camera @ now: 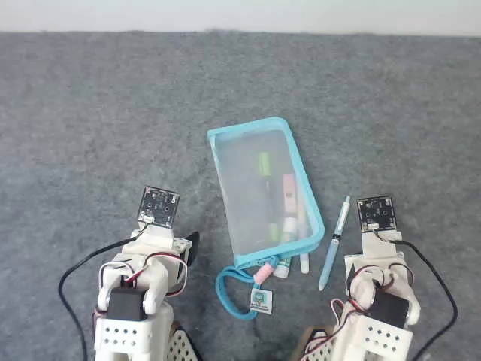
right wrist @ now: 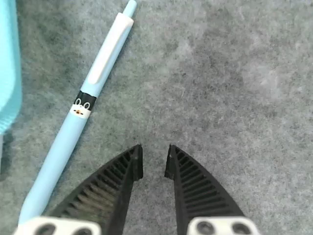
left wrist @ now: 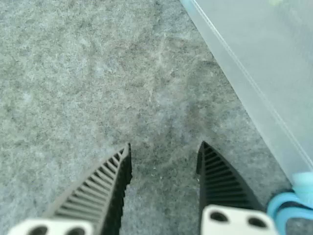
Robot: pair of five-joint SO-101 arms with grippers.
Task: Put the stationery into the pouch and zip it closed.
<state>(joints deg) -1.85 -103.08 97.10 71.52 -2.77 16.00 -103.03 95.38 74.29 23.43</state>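
Note:
A translucent pouch (camera: 255, 188) with cyan trim lies on the mat, with a green marker (camera: 264, 165) and a pink item (camera: 288, 192) inside. Two white pens (camera: 304, 260) stick out of its near end beside a pink zipper pull (camera: 263, 273). A light blue pen (camera: 334, 242) lies on the mat just right of the pouch. In the right wrist view this blue pen (right wrist: 83, 103) lies beside my right gripper (right wrist: 153, 159), which stands slightly open over bare mat. My left gripper (left wrist: 164, 156) is open and holds nothing, with the pouch's side (left wrist: 259, 73) close by.
A cyan wrist strap (camera: 229, 289) with a small tag (camera: 261, 301) curls out of the pouch's near end, between the two arm bases. Grey felt mat (camera: 113, 113) covers the table.

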